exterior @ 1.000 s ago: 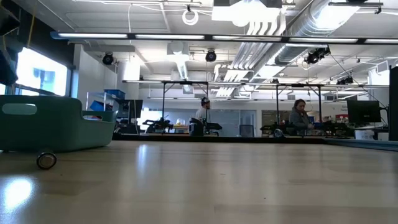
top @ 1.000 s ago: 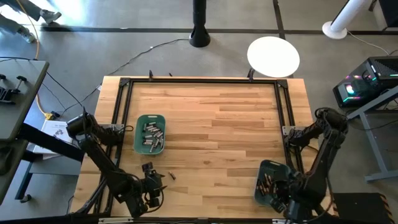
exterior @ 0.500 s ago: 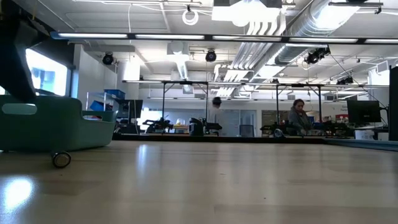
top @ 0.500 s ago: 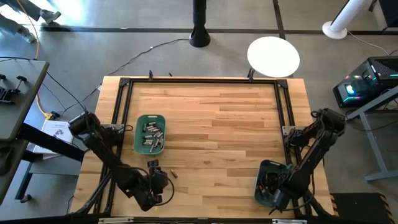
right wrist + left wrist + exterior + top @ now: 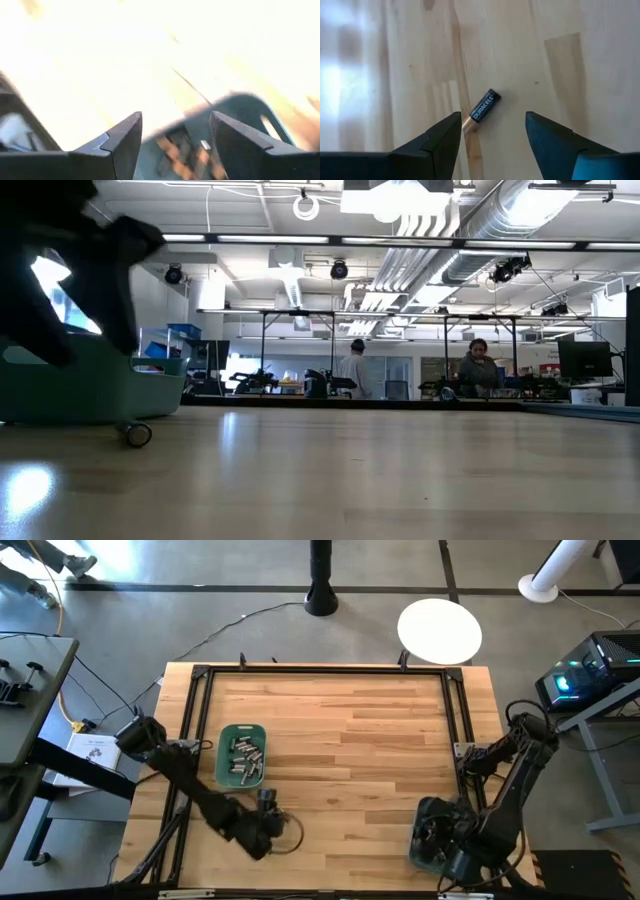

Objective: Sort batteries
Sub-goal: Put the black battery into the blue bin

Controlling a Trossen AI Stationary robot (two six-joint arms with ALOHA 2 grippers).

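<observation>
Left pincer [image 5: 490,135], fingers spread, poised over a lone black-and-copper battery [image 5: 481,110] lying on the counter [image 5: 350,730]; right pincer [image 5: 175,140], likewise spread, above a teal bin [image 5: 428,836] of batteries.

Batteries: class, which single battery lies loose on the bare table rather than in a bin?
The black-and-copper battery between the open left gripper's fingers, lying on its side on the wood; the others sit in the two teal bins.
</observation>
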